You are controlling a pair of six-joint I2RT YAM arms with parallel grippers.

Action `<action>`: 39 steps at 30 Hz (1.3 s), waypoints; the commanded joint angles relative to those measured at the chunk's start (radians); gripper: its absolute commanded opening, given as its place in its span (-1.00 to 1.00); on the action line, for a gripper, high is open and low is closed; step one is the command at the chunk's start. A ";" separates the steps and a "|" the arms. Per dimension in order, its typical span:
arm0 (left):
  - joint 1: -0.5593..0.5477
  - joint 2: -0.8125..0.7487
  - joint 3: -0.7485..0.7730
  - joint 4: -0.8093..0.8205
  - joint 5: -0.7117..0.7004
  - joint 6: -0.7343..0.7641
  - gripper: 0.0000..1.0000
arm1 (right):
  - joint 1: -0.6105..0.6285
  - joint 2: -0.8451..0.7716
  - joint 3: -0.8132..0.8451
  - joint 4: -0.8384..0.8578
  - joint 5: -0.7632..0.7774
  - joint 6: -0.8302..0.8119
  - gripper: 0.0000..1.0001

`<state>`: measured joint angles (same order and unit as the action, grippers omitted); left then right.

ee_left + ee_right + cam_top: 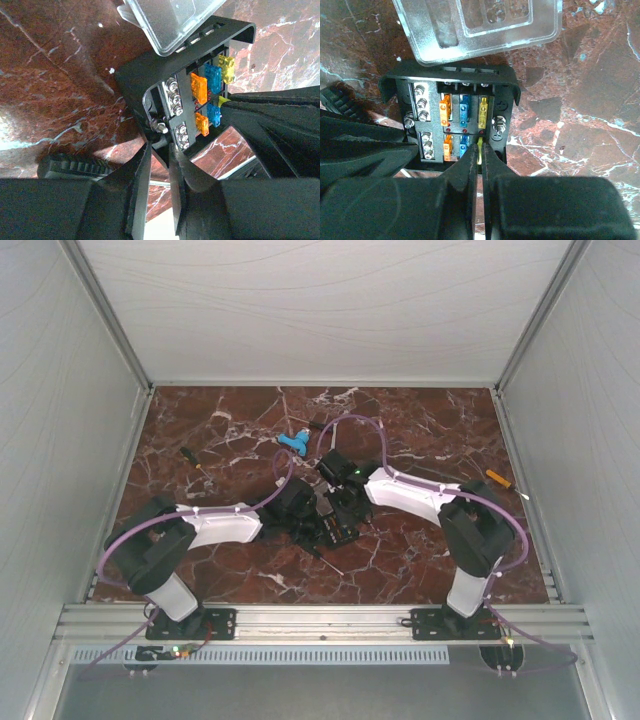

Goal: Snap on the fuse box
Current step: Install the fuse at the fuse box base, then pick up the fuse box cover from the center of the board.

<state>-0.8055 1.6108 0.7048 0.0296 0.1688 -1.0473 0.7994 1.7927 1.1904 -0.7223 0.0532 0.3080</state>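
Two hands on fuse box (454, 117) mid-frame: left hand (159, 152) narrow, clamping its edge, right hand (480, 156) pinched on yellow fuse (479, 146), best pushed straight down till seated before clear lid (480, 30), lying upper frame, snaps on.

Right gripper (480, 156) pinches a yellow fuse (479, 146) in the near row of an open black fuse box (451, 76) on a marble table (580, 130). Orange fuses (445, 107) and blue fuses (465, 110) sit alongside, and the clear lid (480, 30) lies at its far edge.
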 commanded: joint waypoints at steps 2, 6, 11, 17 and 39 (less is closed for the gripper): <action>0.006 -0.014 0.005 0.030 0.005 0.006 -0.60 | 0.027 0.214 -0.130 -0.028 0.010 -0.011 -1.00; 0.011 -0.018 0.003 0.019 0.006 0.008 -0.60 | 0.041 0.165 -0.138 0.008 -0.011 -0.021 -1.00; 0.013 -0.052 -0.015 -0.015 -0.017 0.012 -0.60 | 0.046 -0.016 -0.083 0.062 -0.118 -0.012 -1.00; 0.019 -0.129 -0.070 -0.069 -0.062 0.005 -0.60 | 0.063 -0.086 -0.032 0.063 -0.155 0.005 -0.80; 0.284 -0.132 0.056 -0.008 0.115 0.167 -0.02 | -0.377 0.034 0.060 0.470 -0.676 -0.010 0.09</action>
<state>-0.5564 1.4017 0.6712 -0.0471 0.1993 -0.9276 0.4324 1.7283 1.1912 -0.3389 -0.5030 0.2863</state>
